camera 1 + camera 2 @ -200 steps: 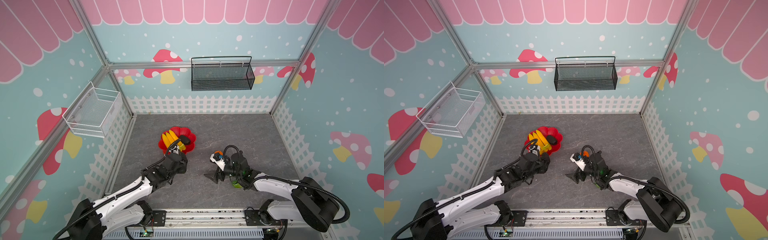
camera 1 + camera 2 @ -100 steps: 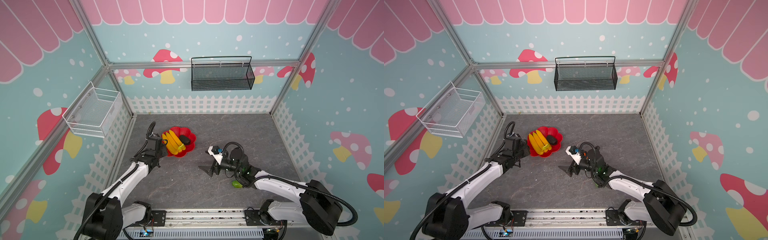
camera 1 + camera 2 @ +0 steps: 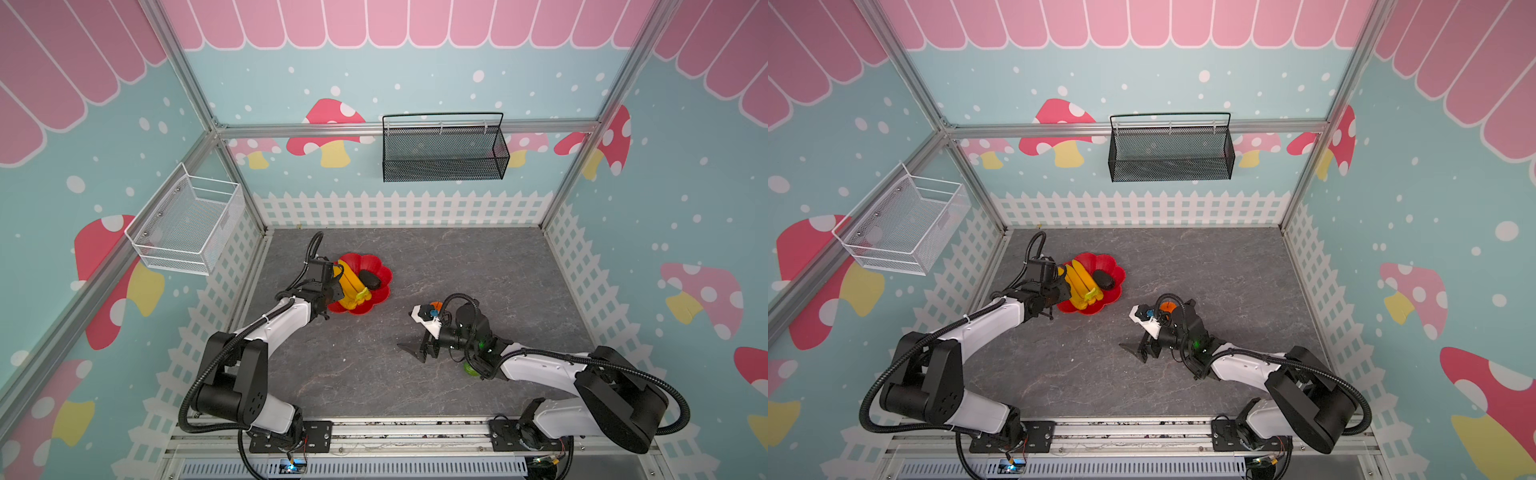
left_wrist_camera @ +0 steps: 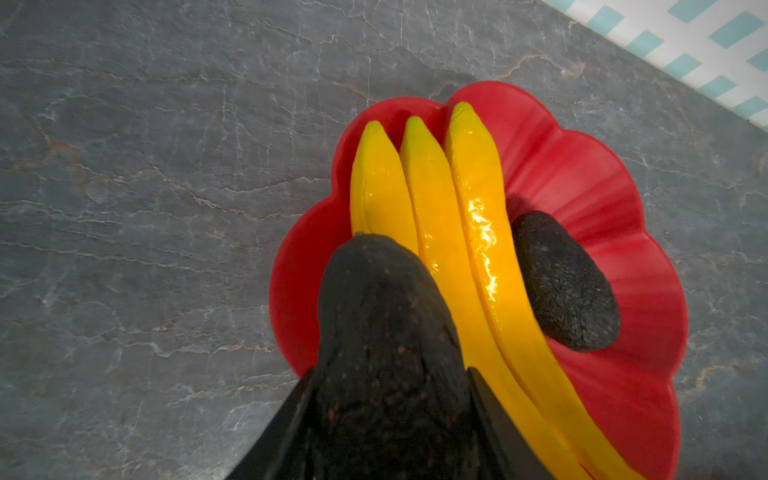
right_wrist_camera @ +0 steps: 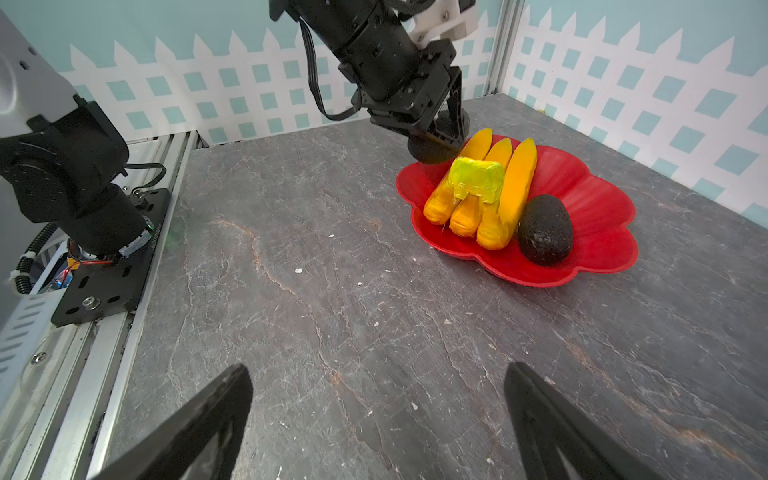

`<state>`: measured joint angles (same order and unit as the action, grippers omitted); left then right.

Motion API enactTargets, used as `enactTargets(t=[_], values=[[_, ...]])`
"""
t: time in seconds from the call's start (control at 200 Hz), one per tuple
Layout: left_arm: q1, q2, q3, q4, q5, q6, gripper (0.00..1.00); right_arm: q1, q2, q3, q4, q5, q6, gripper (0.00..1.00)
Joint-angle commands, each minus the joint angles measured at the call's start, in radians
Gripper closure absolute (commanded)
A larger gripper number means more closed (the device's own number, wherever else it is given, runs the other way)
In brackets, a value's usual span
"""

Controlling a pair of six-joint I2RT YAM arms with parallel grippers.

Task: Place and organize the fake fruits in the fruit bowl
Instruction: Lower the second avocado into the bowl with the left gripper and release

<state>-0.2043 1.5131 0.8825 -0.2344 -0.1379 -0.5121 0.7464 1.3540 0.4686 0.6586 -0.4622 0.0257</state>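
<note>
The left gripper (image 5: 438, 137) is clamped on an avocado (image 4: 374, 324), which is held at the left rim of the bowl (image 3: 376, 262). Contact with the bowl cannot be told. In the bowl, the bananas (image 3: 348, 283) are laid across the middle, and a second avocado (image 3: 370, 280) is set against their right side. Two fruits are judged placed, one is in delivery, and two remain. The orange (image 3: 435, 305) is located on the table (image 3: 353, 374), well apart from the bowl and near the right gripper (image 5: 378, 370), whose jaws are spread wide and empty. The green fruit (image 3: 469, 368) is partly hidden under the right arm. Free room in the bowl is narrow left of the bananas and wider beyond the second avocado. The fence (image 3: 237, 257) is near the bowl's far side.
</note>
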Motion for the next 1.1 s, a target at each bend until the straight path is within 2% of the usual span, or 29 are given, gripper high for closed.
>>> enactTargets(t=[0.0,0.47,0.63,0.731,0.801,0.876,0.901,0.946,1.031,1.096], values=[[0.006,0.013,0.015,0.009,-0.001,-0.003,0.51,0.005,-0.004,0.003,0.032,0.003,-0.028,0.02],[0.004,0.034,-0.002,0.024,0.011,-0.005,0.43,0.003,0.02,0.021,0.005,0.078,-0.021,0.02],[0.003,0.024,-0.001,0.024,0.011,-0.002,0.38,0.001,0.021,0.022,-0.002,0.092,-0.021,0.02],[0.001,-0.005,0.001,0.026,0.017,0.003,0.34,-0.007,0.018,0.019,-0.001,0.143,0.001,0.02],[-0.006,-0.048,-0.003,0.026,0.019,0.012,0.29,-0.039,0.016,0.014,-0.004,0.191,0.05,0.02],[-0.009,-0.107,-0.018,0.024,0.02,0.02,0.24,-0.106,0.004,-0.001,-0.003,0.188,0.108,0.02],[-0.01,-0.127,-0.024,0.022,0.021,0.021,0.14,-0.126,-0.002,-0.008,-0.003,0.195,0.128,0.02],[-0.011,-0.164,-0.038,0.02,0.022,0.022,0.07,-0.167,-0.011,-0.019,-0.007,0.206,0.159,0.02],[-0.011,-0.24,-0.071,0.01,0.033,0.014,0.01,-0.219,-0.036,-0.042,-0.016,0.229,0.18,0.02],[-0.015,-0.306,-0.104,-0.002,0.05,0.006,0.01,-0.24,-0.051,-0.057,-0.025,0.254,0.19,0.02]])
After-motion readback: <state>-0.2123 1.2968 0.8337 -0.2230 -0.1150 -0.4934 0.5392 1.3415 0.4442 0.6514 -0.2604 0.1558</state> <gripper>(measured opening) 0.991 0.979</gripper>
